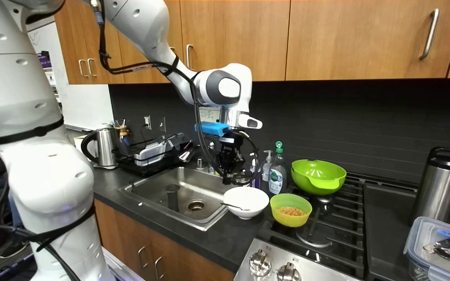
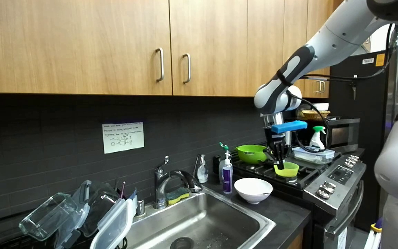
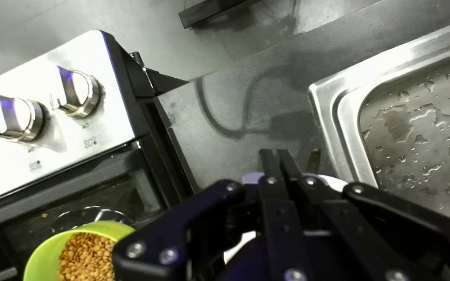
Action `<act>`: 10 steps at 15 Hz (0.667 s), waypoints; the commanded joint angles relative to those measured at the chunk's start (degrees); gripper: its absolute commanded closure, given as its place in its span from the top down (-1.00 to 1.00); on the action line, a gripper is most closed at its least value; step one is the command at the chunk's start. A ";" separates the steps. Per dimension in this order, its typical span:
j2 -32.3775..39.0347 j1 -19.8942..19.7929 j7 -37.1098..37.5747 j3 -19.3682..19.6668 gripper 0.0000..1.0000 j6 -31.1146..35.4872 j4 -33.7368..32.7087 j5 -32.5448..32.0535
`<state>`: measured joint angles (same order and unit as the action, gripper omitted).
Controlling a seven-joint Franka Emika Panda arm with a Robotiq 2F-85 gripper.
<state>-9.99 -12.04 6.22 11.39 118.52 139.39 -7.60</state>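
My black gripper (image 3: 274, 153) is shut, its two fingers side by side with nothing seen held between them. Below the gripper is a white bowl (image 1: 248, 200), with a thin dark utensil handle (image 3: 314, 160) leaning out over its rim. In an exterior view the gripper (image 1: 227, 181) hangs above the bowl's sink side, apart from it. A small yellow-green bowl (image 1: 292, 221) of brown grains (image 3: 88, 255) stands beside the white one, on the stove's edge. Part of the white bowl is hidden behind the gripper in the wrist view.
A steel sink (image 1: 209, 225) borders the white bowl. Soap bottles (image 2: 227, 176) and a larger green bowl (image 1: 318, 177) stand behind. The stove (image 1: 350, 218) carries a steel flask (image 1: 440, 187) and a lidded container (image 1: 416, 242). A dish rack (image 1: 131, 164) sits past the sink.
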 commanded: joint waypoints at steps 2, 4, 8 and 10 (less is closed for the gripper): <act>-2.72 -1.33 2.27 0.58 -0.98 -3.17 -0.32 1.11; -3.13 -1.65 3.03 0.70 -0.98 -3.72 -0.46 1.42; -3.77 -1.94 4.40 0.77 -0.98 -4.03 -0.57 1.67; -3.97 -2.10 5.16 0.80 -0.98 -4.21 -0.60 1.63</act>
<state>-12.75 -13.52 10.04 12.24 115.98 139.18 -7.03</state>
